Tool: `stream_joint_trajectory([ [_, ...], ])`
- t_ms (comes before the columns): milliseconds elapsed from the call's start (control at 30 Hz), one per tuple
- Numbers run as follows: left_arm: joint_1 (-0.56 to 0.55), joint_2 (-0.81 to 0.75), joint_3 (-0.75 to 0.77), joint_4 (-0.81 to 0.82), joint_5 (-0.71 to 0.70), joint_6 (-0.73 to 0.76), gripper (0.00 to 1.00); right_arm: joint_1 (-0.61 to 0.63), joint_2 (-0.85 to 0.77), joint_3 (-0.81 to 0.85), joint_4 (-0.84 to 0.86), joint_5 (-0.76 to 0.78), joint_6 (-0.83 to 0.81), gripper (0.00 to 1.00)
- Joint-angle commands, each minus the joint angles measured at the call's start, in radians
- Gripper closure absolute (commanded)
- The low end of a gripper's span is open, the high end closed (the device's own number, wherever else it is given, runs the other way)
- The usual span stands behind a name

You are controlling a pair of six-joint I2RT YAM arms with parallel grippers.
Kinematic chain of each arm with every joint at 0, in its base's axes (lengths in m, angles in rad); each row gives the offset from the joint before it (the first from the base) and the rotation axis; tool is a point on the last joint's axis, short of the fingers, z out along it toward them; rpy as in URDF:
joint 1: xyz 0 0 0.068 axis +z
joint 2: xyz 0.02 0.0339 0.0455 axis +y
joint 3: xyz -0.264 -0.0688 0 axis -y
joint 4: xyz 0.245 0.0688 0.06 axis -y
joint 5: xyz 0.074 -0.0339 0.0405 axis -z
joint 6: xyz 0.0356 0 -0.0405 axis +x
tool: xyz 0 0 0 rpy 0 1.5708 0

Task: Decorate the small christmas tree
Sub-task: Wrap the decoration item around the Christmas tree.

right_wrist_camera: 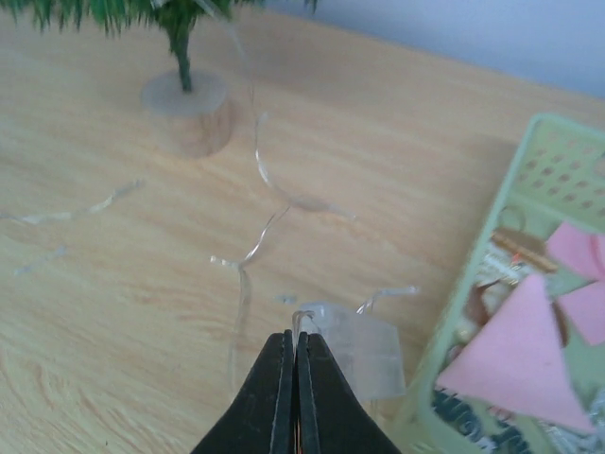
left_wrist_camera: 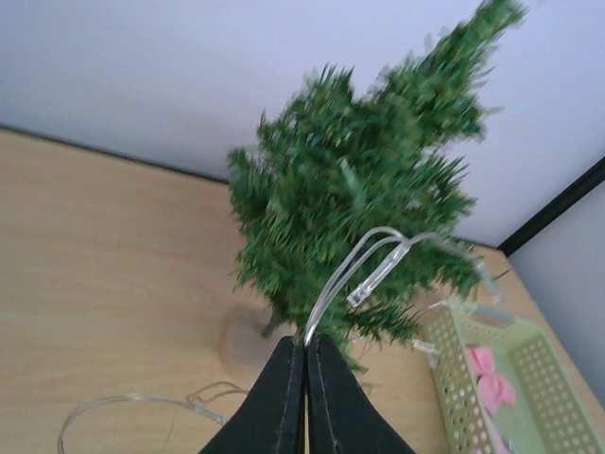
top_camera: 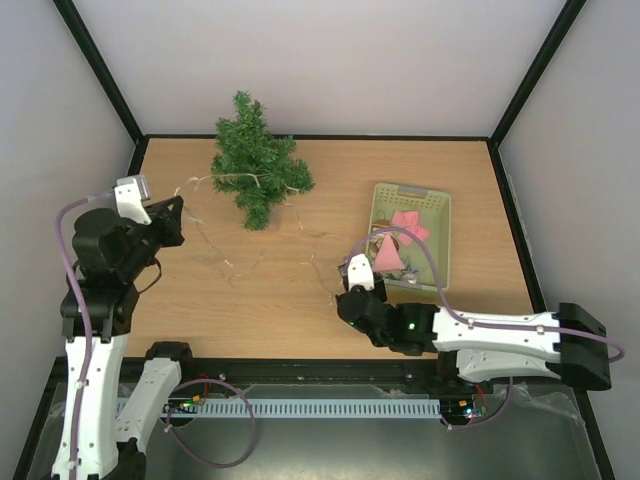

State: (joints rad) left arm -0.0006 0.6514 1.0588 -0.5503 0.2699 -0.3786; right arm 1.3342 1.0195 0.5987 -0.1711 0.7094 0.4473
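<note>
The small christmas tree (top_camera: 255,165) stands on a round wooden base at the back of the table, left of centre. A thin clear light string (top_camera: 215,250) trails over the wood from the tree toward the right. My left gripper (top_camera: 172,215) hovers left of the tree, shut on a loop of that string (left_wrist_camera: 354,270), with the tree (left_wrist_camera: 359,189) just ahead of its tips (left_wrist_camera: 305,342). My right gripper (top_camera: 356,266) sits low by the basket's near left corner. It (right_wrist_camera: 295,336) is shut on the string's wire beside a clear plastic box (right_wrist_camera: 364,355).
A pale green basket (top_camera: 412,189) at the right holds a pink bow (top_camera: 408,225), a pink cone (top_camera: 388,255) and other ornaments. The tree's base (right_wrist_camera: 186,109) lies ahead of the right gripper. Black frame posts and white walls border the table.
</note>
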Motion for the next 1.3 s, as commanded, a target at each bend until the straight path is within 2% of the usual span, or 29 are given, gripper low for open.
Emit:
stream_joint_trajectory([
  [0,0.005,0.031,-0.034,-0.055,0.035,0.009,0.98,-0.06,0.101,-0.027,0.164,-0.165,0.023,0.98],
  [167,0.005,0.02,-0.097,-0.044,0.1,0.011,0.98,-0.101,0.2,0.025,0.149,-0.237,0.0,0.88],
  [367,0.005,0.004,-0.133,-0.067,0.183,0.032,0.98,-0.102,0.148,0.2,-0.015,-0.282,-0.063,0.65],
  [567,0.004,-0.016,-0.152,-0.006,0.323,0.045,0.98,-0.102,0.113,0.424,-0.015,-0.387,-0.286,0.53],
  [633,-0.002,-0.024,-0.169,0.022,0.378,0.04,0.98,-0.102,0.119,0.517,-0.023,-0.464,-0.371,0.49],
  [733,-0.041,-0.03,-0.176,0.044,0.423,0.043,0.98,-0.101,0.117,0.557,0.019,-0.622,-0.577,0.47],
  [800,-0.057,-0.033,-0.167,0.039,0.429,0.055,0.98,-0.101,0.121,0.55,0.048,-0.671,-0.742,0.45],
  [1033,-0.073,-0.05,-0.166,0.04,0.449,0.052,0.98,-0.104,0.294,0.662,0.026,-0.514,-1.09,0.46],
  [1267,-0.085,-0.049,-0.175,0.041,0.46,0.058,0.98,-0.161,0.416,0.807,-0.002,-0.538,-1.262,0.49],
])
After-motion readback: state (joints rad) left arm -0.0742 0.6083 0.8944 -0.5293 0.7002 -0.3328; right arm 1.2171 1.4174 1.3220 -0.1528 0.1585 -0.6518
